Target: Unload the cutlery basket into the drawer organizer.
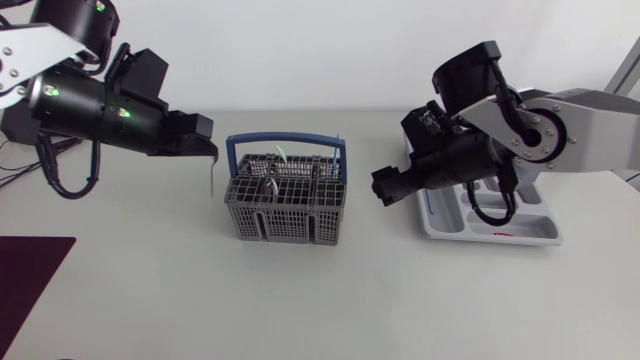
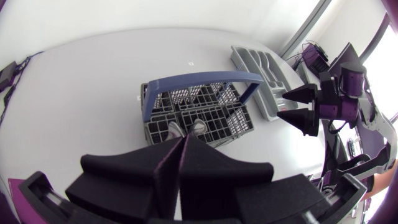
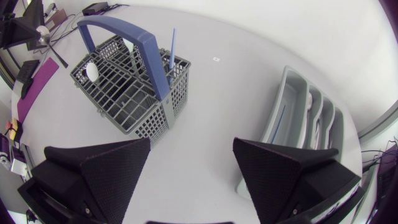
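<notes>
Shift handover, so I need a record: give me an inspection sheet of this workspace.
Surface: white table, plain.
Job's things: cutlery basket upright, cutlery inside; drawer organizer partly under the right arm, a blue piece inside.
Clutter: dark mat at the table's corner.
Grippers: left gripper shut on a thin utensil beside the basket; right gripper open, between basket and organizer.
Cables: black cable looping off the left arm.
Surroundings: cables and equipment at the table's edges.

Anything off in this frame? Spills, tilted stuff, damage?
Nothing looks spilled or damaged. The basket stands upright and the organizer lies flat. Only oddity: a thin piece hangs from the shut left gripper, beside the basket on the side away from the organizer.
</notes>
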You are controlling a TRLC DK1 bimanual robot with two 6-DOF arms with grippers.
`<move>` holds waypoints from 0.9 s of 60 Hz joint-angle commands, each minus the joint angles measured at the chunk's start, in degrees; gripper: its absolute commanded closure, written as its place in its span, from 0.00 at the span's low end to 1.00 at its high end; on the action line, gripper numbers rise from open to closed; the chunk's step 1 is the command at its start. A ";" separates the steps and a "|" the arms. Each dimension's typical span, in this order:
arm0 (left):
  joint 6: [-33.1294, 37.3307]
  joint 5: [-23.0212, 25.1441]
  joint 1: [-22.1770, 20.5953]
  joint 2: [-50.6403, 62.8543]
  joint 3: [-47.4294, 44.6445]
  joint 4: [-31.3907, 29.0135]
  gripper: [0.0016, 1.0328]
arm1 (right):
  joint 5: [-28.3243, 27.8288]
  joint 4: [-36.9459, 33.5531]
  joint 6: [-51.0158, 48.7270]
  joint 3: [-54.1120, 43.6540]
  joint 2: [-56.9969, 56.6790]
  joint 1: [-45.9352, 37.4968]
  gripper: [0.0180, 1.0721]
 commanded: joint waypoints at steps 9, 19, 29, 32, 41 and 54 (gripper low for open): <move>1.63 0.38 -2.24 -7.07 0.15 -1.89 0.80 | -1.49 3.40 -4.40 -5.28 -7.60 1.48 0.09; 6.73 11.46 -2.59 -6.54 0.07 -3.47 0.80 | -5.97 4.89 -7.56 -8.18 -12.88 2.19 0.09; 12.71 20.33 -4.18 -4.43 -0.64 -4.08 0.80 | -13.00 5.86 -11.87 -11.00 -17.71 3.06 0.09; 14.64 22.97 -4.97 -4.34 -0.81 -4.26 0.80 | -14.85 6.48 -13.63 -12.23 -19.03 3.15 0.09; 20.36 28.24 -8.57 -3.64 -1.43 -4.52 0.80 | -15.73 6.56 -19.34 -15.04 -22.28 6.32 0.09; 30.20 34.66 -12.17 2.07 0.33 -8.30 0.80 | -22.14 2.70 -25.23 -15.92 -25.45 7.28 0.09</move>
